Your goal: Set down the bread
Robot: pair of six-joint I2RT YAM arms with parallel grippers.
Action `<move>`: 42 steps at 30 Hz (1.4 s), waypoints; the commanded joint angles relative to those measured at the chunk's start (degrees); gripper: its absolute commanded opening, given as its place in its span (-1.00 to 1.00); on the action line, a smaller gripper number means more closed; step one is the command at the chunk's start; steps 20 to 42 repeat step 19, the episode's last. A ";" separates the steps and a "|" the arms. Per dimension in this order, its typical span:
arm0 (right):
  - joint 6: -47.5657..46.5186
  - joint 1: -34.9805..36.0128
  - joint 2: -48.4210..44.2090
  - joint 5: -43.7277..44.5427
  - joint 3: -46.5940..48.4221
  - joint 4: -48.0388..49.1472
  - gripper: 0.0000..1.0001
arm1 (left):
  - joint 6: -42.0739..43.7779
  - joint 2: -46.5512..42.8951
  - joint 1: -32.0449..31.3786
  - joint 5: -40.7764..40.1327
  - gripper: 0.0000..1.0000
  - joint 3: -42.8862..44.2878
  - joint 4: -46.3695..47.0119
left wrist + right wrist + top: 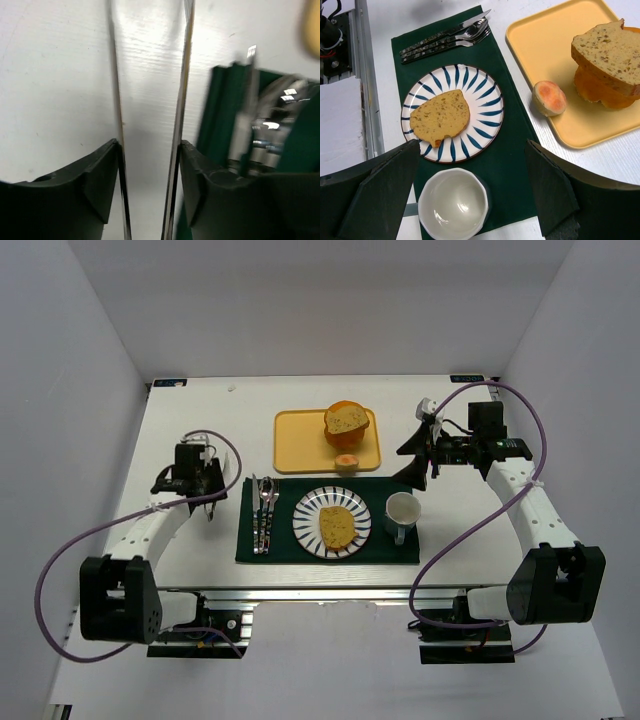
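The bread is a flat tan-yellow slice with a darker crust, lying on the blue-striped plate on the green mat. In the right wrist view the bread lies flat on the left half of the plate. My right gripper hangs above the mat's far right corner, beyond the cup; it is wide open and empty. My left gripper is over the bare table left of the mat, open with metal tongs between its fingers.
A white cup stands right of the plate, directly under my right gripper's view. Cutlery lies on the mat's left side. A yellow tray behind holds another bread slice on an orange round object; a small orange piece sits at its front edge.
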 commanded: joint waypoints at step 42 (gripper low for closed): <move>21.35 -0.20 -1.21 18.83 1.30 9.87 0.79 | 2.40 -11.66 2.74 -2.89 0.96 -8.64 13.78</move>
